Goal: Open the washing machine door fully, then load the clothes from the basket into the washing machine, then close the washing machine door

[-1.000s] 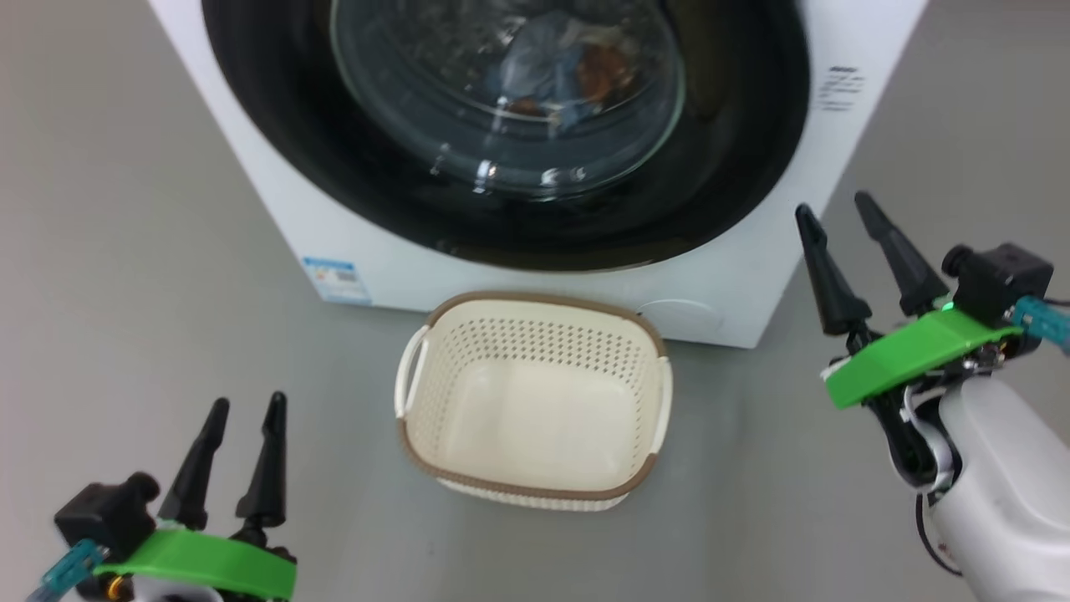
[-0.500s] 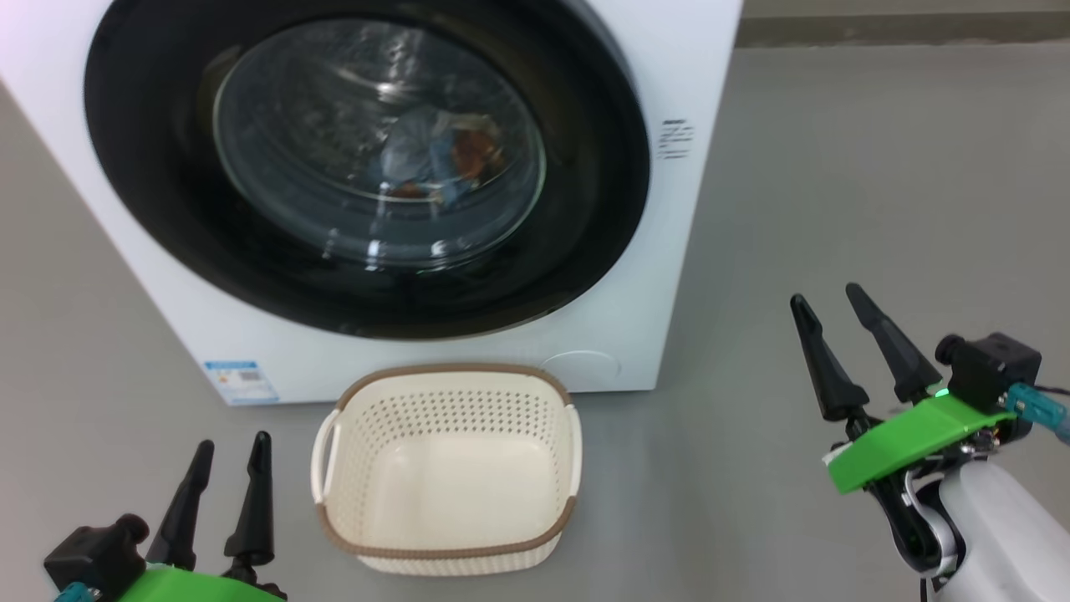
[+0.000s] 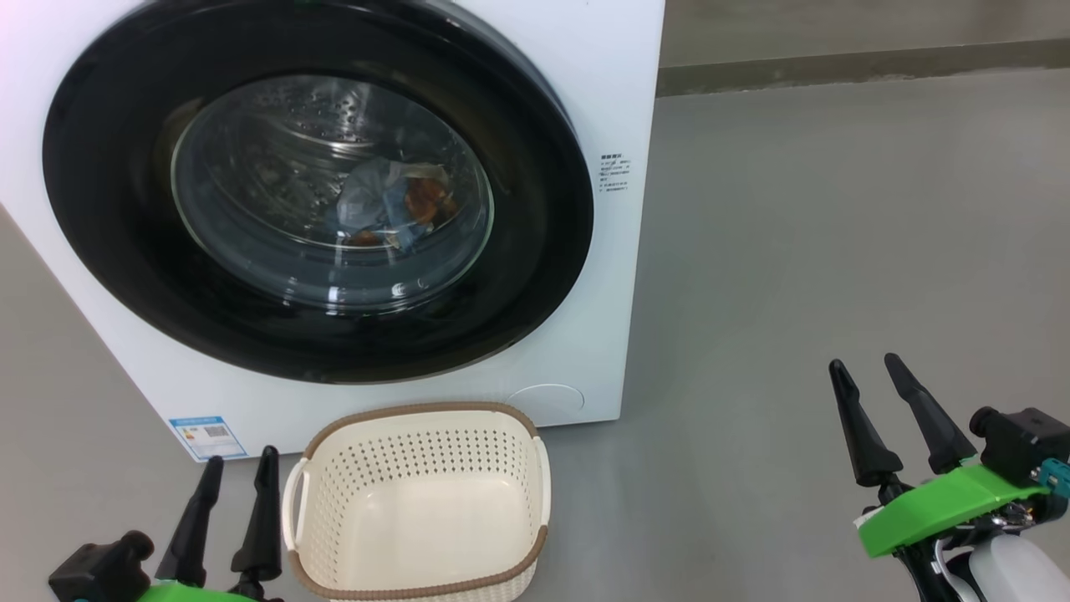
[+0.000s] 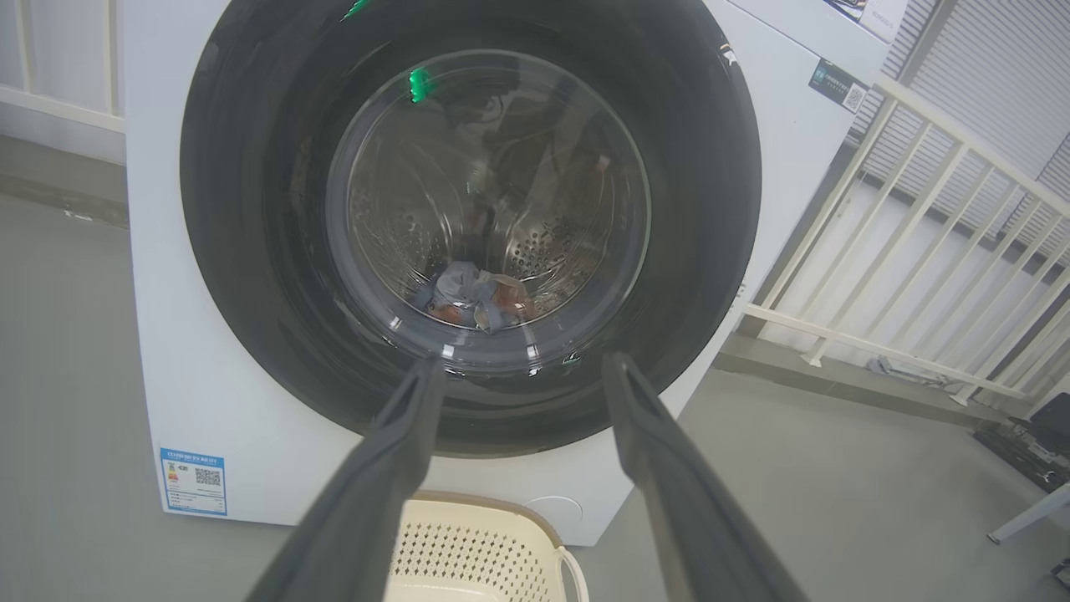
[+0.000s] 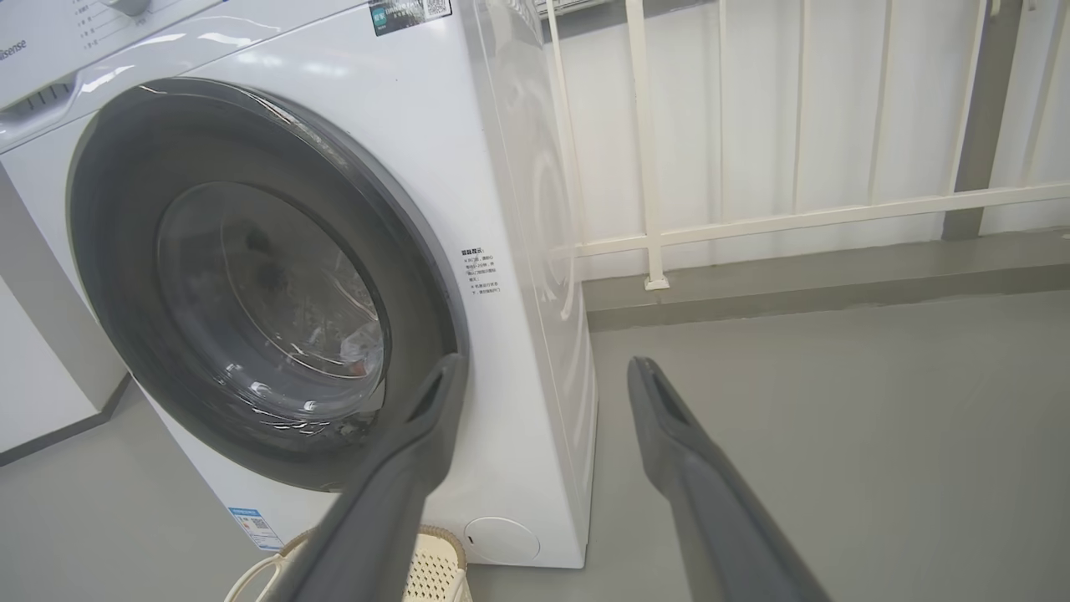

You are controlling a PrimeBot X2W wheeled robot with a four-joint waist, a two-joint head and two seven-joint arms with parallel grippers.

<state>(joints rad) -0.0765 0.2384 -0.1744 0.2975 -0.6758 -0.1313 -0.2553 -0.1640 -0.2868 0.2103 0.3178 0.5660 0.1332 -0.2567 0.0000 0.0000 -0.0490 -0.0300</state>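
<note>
Change since earlier: my head camera has swung, so the whole view has shifted. More of the washing machine point(image 3: 623, 100) front shows, plus a strip of wall base beyond the floor point(image 3: 819, 251). Things lie among themselves as before.
Door: the washing machine door point(image 3: 535, 276) sits shut, flush against the front, same as a second ago.
Clothes: the clothes point(image 3: 393, 205) lie inside the drum, behind the glass window, as a small blue and orange heap.
Basket: the basket point(image 3: 418, 414) stands on the floor just before the machine's lower front, with nothing in it.
Hard to make out: glare on the glass blurs the clothes, so I cannot tell single garments. The bottom edge of the head view cuts off the basket's near wall and my left wrist. The text on the blue label sticker point(image 3: 207, 435) is too small to read.
Left pincer: my left pincer point(image 3: 242, 456) hangs just beside the basket's left handle, fingers spread wide, holding and touching nothing.
Right pincer: my right pincer point(image 3: 863, 362) is well apart over bare floor to the machine's right, fingers likewise spread, holding nothing.
</note>
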